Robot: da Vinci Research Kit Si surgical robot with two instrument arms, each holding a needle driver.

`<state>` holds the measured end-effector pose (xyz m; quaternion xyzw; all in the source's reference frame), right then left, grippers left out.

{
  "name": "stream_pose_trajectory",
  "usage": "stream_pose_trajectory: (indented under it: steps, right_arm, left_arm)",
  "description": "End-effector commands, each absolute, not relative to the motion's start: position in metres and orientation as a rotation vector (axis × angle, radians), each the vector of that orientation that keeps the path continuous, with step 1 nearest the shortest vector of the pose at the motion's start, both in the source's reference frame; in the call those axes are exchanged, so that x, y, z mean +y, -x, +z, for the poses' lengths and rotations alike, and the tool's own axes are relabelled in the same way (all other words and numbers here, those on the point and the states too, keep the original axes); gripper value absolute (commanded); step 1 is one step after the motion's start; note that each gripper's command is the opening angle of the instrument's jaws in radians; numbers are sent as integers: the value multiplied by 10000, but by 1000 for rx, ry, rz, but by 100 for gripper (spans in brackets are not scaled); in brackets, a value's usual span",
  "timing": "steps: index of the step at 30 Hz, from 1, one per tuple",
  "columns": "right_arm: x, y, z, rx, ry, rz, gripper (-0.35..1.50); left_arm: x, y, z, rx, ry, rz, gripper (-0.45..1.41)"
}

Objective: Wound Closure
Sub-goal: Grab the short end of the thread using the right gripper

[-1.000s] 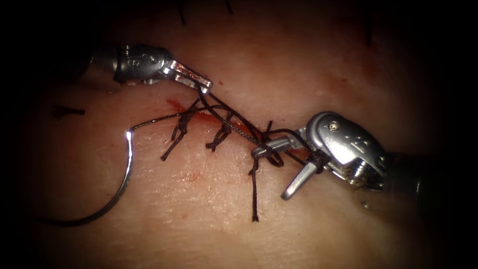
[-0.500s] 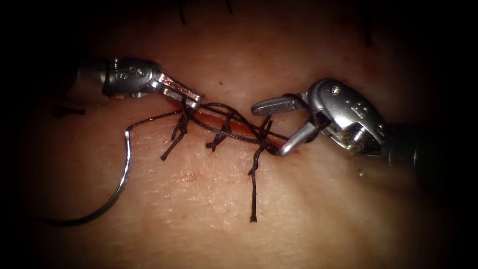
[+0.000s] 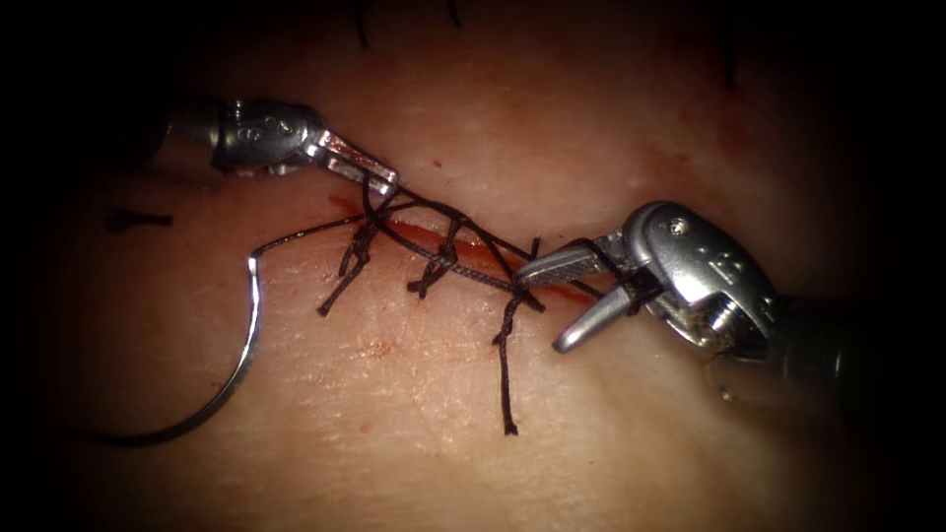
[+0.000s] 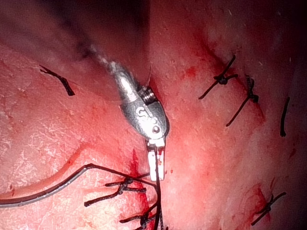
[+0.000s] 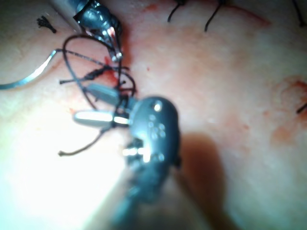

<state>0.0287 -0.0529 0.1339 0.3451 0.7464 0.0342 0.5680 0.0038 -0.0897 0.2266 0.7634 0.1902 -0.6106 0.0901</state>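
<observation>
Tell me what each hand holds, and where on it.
Left hand is shut on the thread near the cut's left end. Right hand is open, holding nothing. The needle lies free on the tissue.

black thread (image 3: 434,258), silver needle (image 3: 246,345), pink tissue (image 3: 394,414)

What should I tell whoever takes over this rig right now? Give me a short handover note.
Left tool: jaws shut on the thread above the cut's left end.
Right tool: jaws open, holding nothing, thread looped around them near the hinge, tips at the cut's right end.
Needle: free, lying on the tissue left of the cut, not in the tissue, thread trailing from it.
Done: three knotted stitches across the cut.
Left: the looped thread is not yet pulled into a knot; the long tail is uncut.
</observation>
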Motion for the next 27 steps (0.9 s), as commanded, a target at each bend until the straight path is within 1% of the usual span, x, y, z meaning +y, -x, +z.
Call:
stream_pose_trajectory:
  steps: [1,7,18,25,27]
  right_arm:
    - [-532,-295,1347,1756,-812,78,38]
    - [-537,-300,1348,1759,-813,71,38]
    - [-566,-305,1339,1754,-839,7,38]
    - [-573,-310,1342,1727,-875,-81,38]
    - [-575,-312,1346,1687,-916,-177,39]
  left_arm:
    - [-900,-30,2276,563,-2268,-1820,-45]
    - [-890,-20,2283,561,-2270,-1829,-45]
    - [-874,-29,2285,579,-2272,-1810,-45]
    - [-854,-29,2287,584,-2277,-1811,-45]
    - [-850,-29,2286,587,-2279,-1810,-45]
